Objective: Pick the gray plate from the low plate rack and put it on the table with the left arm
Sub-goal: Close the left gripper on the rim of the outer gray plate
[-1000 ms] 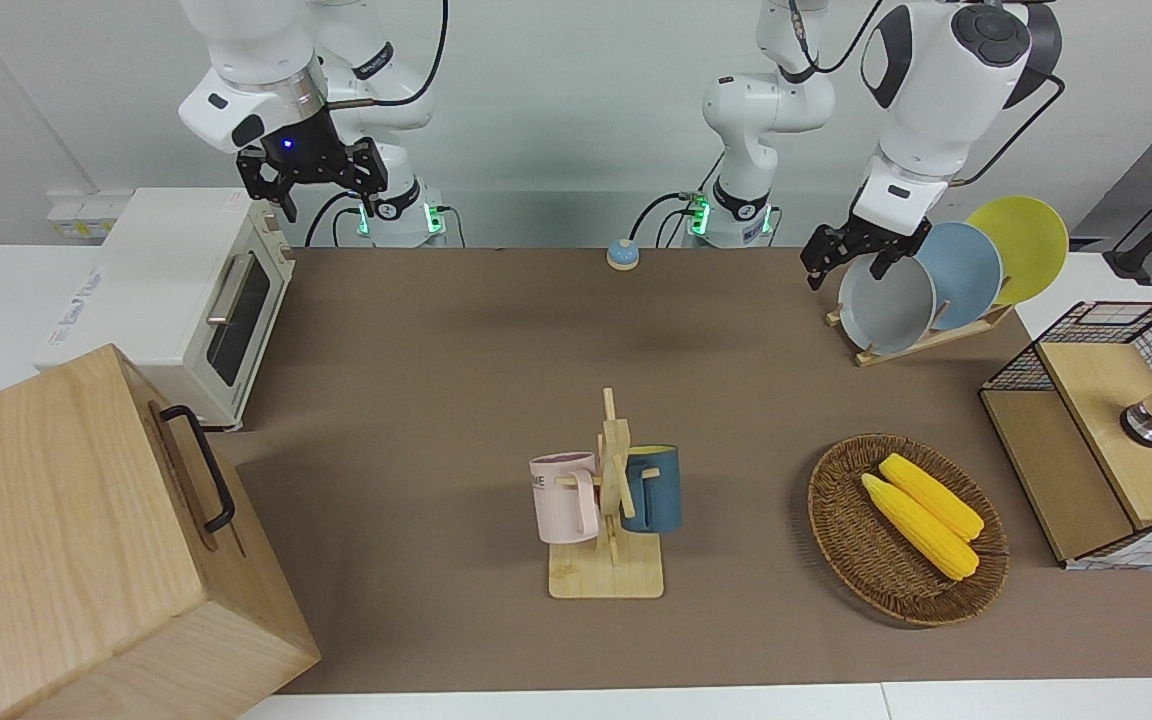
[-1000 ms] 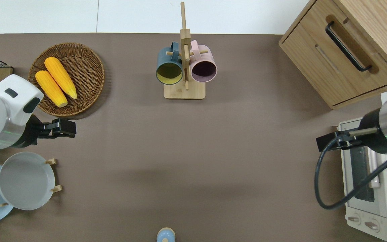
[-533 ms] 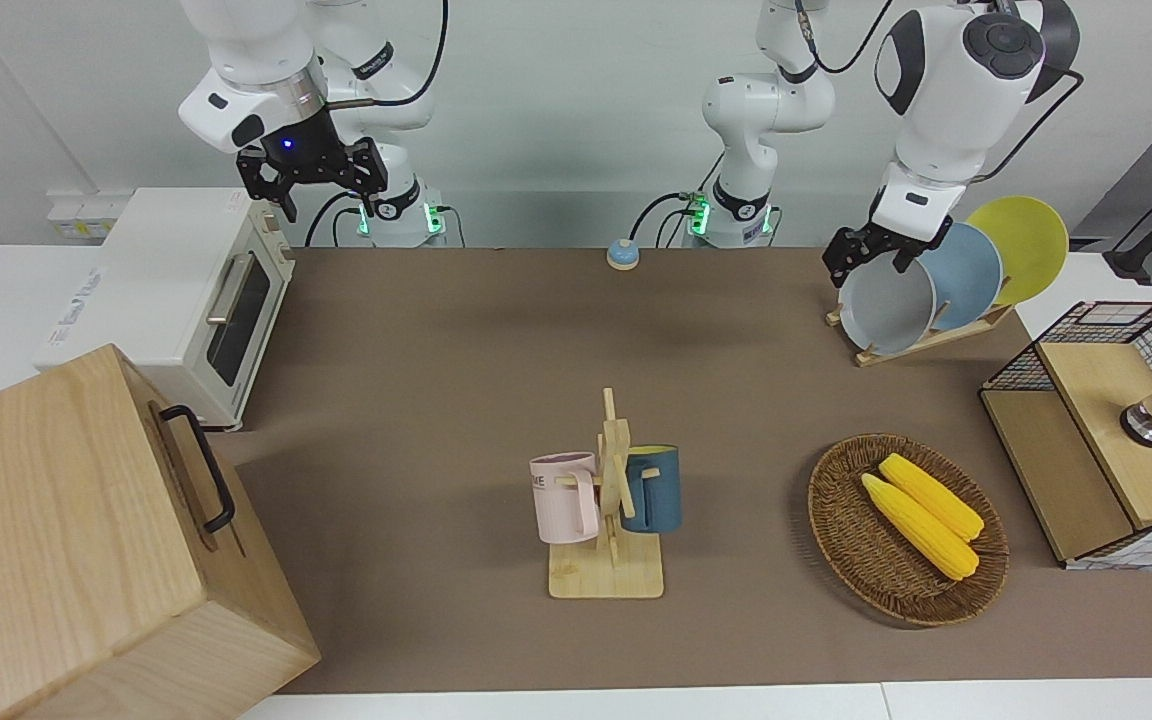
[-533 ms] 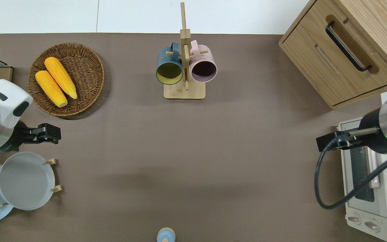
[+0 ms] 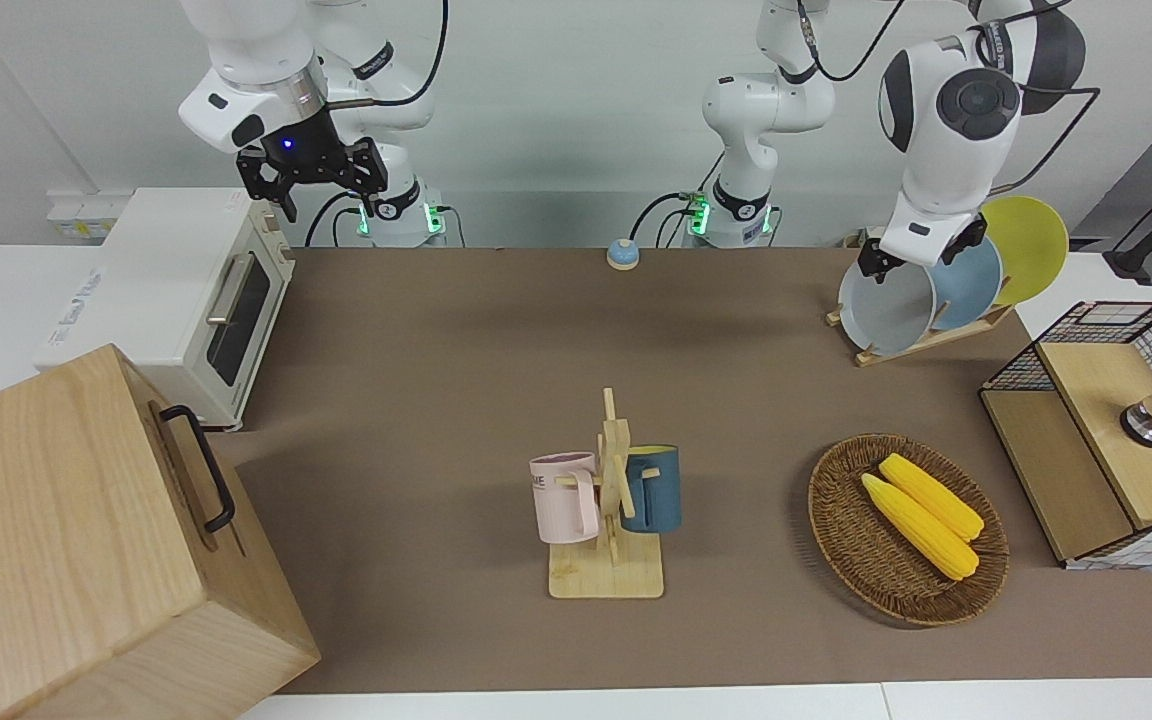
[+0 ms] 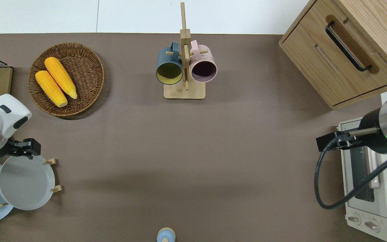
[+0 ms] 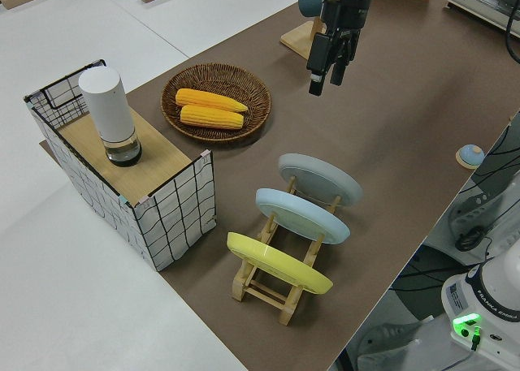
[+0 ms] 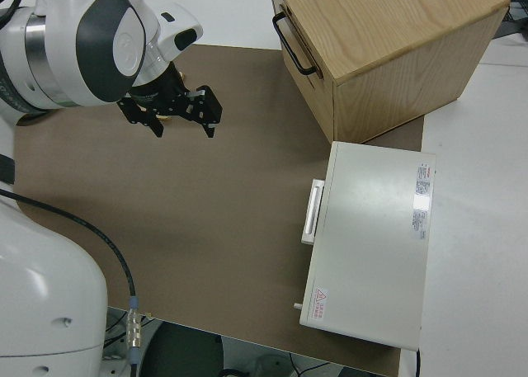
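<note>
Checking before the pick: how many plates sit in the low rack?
3, all in the low plate rack: the gray plate in the end slot, the light blue plate in the middle, the yellow plate in the opposite end slot.

gray plate [image 6: 25, 183] in low plate rack [image 7: 272, 286] | left gripper [image 6: 25, 149] over its rim

The gray plate [image 6: 25, 183] is round, plain and shallow-rimmed. It stands tilted in the end slot of the low plate rack [image 7: 276, 294], leaning back on the pale wooden pegs with its hollow face turned up. Seen from overhead, the rack sits on the brown worktop [image 6: 193, 141] at about eight o'clock. My left gripper [image 6: 24, 148] hangs in the air over the plate's twelve o'clock rim. Its fingers [image 7: 315, 83] are apart and clear of the plate.
</note>
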